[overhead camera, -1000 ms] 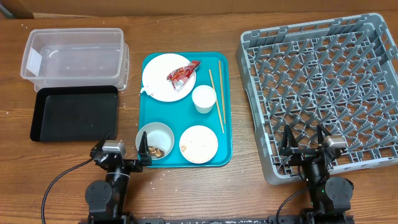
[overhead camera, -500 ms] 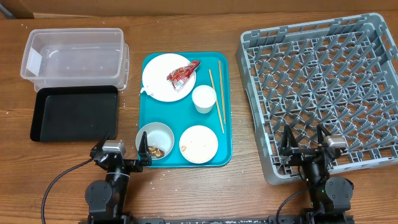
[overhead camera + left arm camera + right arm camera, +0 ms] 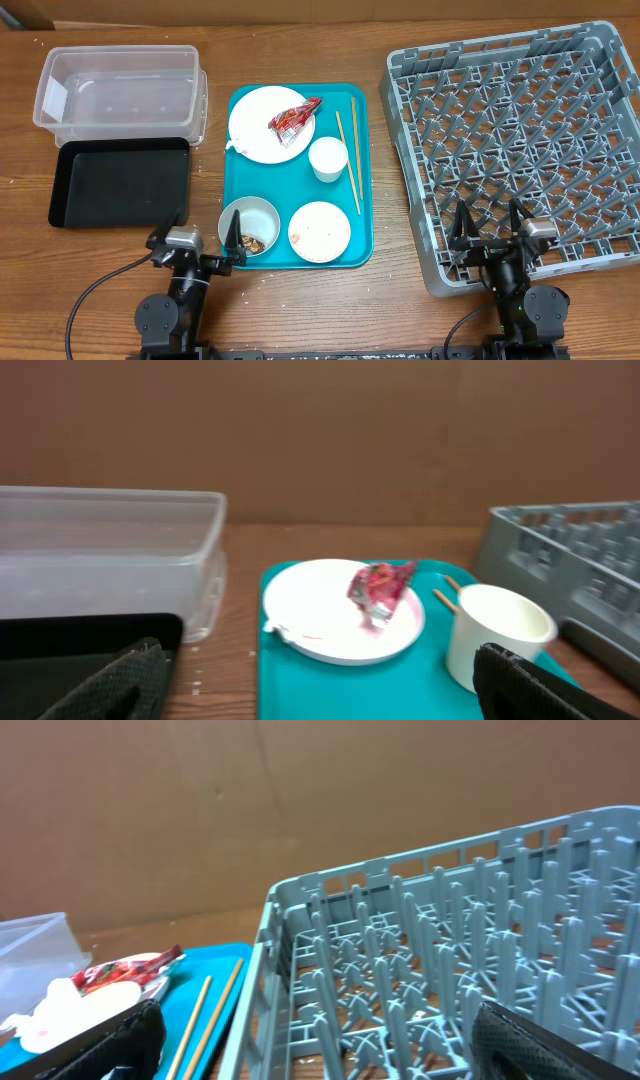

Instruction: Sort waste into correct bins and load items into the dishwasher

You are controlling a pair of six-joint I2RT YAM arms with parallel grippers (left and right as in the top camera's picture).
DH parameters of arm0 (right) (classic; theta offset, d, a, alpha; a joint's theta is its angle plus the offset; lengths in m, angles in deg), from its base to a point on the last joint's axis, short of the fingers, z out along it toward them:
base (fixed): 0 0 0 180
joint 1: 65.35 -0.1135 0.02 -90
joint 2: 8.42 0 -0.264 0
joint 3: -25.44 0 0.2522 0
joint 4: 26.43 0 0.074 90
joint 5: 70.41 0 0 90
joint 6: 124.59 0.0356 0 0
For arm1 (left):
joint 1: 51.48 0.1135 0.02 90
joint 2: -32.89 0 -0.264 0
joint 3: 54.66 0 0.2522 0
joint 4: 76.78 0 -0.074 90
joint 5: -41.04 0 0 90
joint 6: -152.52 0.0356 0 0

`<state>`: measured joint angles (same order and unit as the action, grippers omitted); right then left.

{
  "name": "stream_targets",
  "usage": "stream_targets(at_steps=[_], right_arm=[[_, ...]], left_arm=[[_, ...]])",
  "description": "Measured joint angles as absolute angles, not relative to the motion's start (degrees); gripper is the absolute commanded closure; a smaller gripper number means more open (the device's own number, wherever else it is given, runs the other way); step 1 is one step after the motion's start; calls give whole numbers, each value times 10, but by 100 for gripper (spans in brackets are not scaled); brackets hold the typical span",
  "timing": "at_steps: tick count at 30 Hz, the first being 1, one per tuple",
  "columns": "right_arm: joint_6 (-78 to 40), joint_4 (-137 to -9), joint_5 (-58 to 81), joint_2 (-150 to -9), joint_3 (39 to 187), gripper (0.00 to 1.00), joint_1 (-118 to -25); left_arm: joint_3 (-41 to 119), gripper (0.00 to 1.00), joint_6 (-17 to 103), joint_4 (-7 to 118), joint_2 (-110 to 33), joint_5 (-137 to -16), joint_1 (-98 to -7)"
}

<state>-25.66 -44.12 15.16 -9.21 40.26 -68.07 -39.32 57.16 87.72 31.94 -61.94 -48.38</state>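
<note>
1. Overhead: left hand and right hand sit at the near edge of the surface, fingers spread wide, gripping nothing. Reads as a start pose, with nothing sorted yet. All the items sit on the teal tray. The clear tub and black tray are to its left and the grey rack to its right, all three empty. My read: the layout suits the left arm binning waste and the right arm loading the rack.
2. Overhead, items: red wrapper lies on the plate. Cup stands just beside the chopsticks. Near bowl holds a brown lump; second bowl has specks at its edge.
3. Left wrist: fingers wide, empty. The wrapper is crumpled and glossy, on the plate straight ahead. Cup upright at right, tub translucent at left.
4. Right wrist: fingers wide, empty. The rack's peg lattice fills the view; chopsticks lie side by side on the tray at left.
</note>
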Motion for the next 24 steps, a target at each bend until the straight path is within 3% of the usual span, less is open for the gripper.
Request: stream_targets(at_steps=[8,19,24], right_arm=[[-256,-495,80,-95,453,0,-681],[-260,-644,63,-239,672,0,-681],[-261,-739,65,-371,791,0,-681]], left_arm=[[-272,0,574,803,239,-655,-484],[68,0,610,670,-104,-719,-484],[259,0,666,528,-281,-752,-497]])
